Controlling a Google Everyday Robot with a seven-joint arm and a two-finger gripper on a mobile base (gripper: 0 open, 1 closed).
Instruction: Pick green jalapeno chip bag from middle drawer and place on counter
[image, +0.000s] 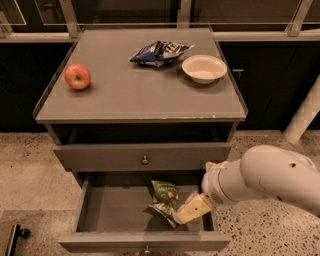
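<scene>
The green jalapeno chip bag (164, 197) lies crumpled in the middle drawer (112, 212), toward the right of its floor; its upper part is green foil, its lower edge paler and creased; the drawer is pulled out, wide and shallow, grey, with low side walls and a small round knob on its front; the gripper (187, 212) is down inside the drawer at the bag's right side, touching its lower edge; the desk (140, 97) above is a flat grey rectangular top with a thin pale edge.
</scene>
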